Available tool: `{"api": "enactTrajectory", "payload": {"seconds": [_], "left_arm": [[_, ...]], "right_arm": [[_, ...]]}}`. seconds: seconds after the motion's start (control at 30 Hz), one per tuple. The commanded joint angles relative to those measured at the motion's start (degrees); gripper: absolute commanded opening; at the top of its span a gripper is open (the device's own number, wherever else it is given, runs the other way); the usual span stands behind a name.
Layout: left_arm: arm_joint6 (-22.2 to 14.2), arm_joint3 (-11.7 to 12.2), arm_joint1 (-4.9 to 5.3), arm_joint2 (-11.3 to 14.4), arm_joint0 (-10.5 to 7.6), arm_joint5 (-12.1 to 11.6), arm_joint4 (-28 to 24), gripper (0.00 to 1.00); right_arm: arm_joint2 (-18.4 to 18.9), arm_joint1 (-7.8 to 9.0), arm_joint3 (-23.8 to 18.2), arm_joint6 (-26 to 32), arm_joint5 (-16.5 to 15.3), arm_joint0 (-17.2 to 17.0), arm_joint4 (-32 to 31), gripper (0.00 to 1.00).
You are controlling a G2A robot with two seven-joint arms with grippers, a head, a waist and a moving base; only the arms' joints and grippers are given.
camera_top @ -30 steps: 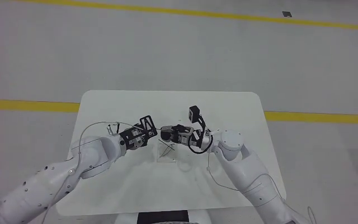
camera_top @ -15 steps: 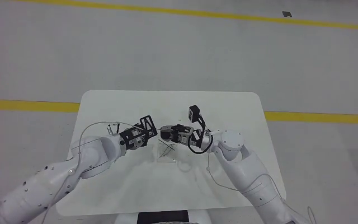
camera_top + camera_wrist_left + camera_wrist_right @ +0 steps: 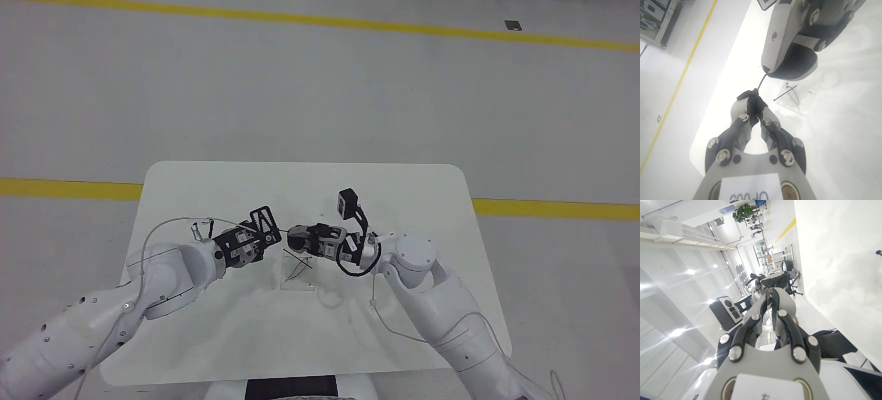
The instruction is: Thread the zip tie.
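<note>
- Both arms meet around the middle of the white tabletop (image 3: 420, 200). The left pincer (image 3: 270, 236) comes in from the left and the right pincer (image 3: 293, 240) from the right, tips almost nose to nose.
- The left pincer (image 3: 754, 95) is squeezed right down. It has one end of the black zip tie (image 3: 761, 81) pinched at the very tips, and the dark pads cover most of that end.
- From there the zip tie runs as a short bare stretch across the gap, straight into the tip of the right pincer (image 3: 766, 70).
- The right pincer (image 3: 770, 296) is clamped together too, with the other end of the tie going in between its fingers. Its chunky housing hides how much strap is in there, so I can't tell.
- The tie is held up off the tabletop between the two tips, not lying on anything.
- Just on the near side of the tips there's a clear tray (image 3: 806, 106) flat on the tabletop, with a couple of spare ties (image 3: 791, 94) crossed over each other inside. Neither pincer touches it.
- Off the tabletop, a yellow floor line (image 3: 60, 188) runs left to right past the far half, and there's an equipment rack (image 3: 651, 20) out on the floor.
</note>
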Motion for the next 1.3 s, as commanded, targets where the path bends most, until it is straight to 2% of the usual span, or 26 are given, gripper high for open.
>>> {"api": "enactTrajectory", "payload": {"seconds": [0.0,0.03,0.37,0.4,0.43,0.7,0.8,1.1,1.13,1.2,1.23,1.27], "left_arm": [[0.0,0.0,0.0,0.0,0.0,0.0,0.0,0.0],[0.0,0.0,0.0,0.0,0.0,0.0,0.0,0.0],[0.0,0.0,0.0,0.0,0.0,0.0,0.0,0.0],[0.0,0.0,0.0,0.0,0.0,0.0,0.0,0.61],[0.0,0.0,0.0,0.0,0.0,0.0,0.0,1.0],[0.0,0.0,0.0,0.0,0.0,0.0,0.0,1.0],[0.0,0.0,0.0,0.0,0.0,0.0,0.0,1.0],[0.0,0.0,0.0,0.0,0.0,0.0,0.0,1.0],[1.0,0.4,-0.06,-0.3,0.23,0.3,-1.3,1.0],[3.1,1.7,0.08,-2.1,0.67,-0.7,-5.7,1.0],[4.2,2.3,0.22,-3.1,0.91,-1.8,-8.3,1.0],[6.3,3.3,0.47,-4.9,1.25,-4.0,-12.4,1.0]], "right_arm": [[0.0,0.0,0.0,0.0,0.0,0.0,0.0,0.03],[0.0,0.0,0.0,-0.1,0.0,0.0,0.0,0.0],[-0.1,0.0,0.1,0.0,-0.2,0.1,-0.2,0.0],[-0.2,0.0,0.2,0.1,-0.2,0.1,-0.2,0.0],[-0.2,0.0,0.3,0.2,-0.3,0.1,-0.1,0.0],[1.2,0.29,1.6,0.6,-1.4,-0.6,0.3,0.0],[1.2,0.39,1.1,1.4,-0.5,-1.0,0.5,0.0],[1.2,0.39,1.1,1.4,-0.5,-1.0,0.5,0.0],[1.3,0.41,0.7,0.8,-1.3,-1.2,0.0,0.0],[2.1,0.61,0.0,1.2,-3.2,-1.8,-0.5,0.0],[2.5,0.74,-0.2,1.5,-4.1,-2.0,-1.1,0.0],[3.0,0.92,-0.4,1.8,-5.1,-2.3,-2.0,0.0]]}}
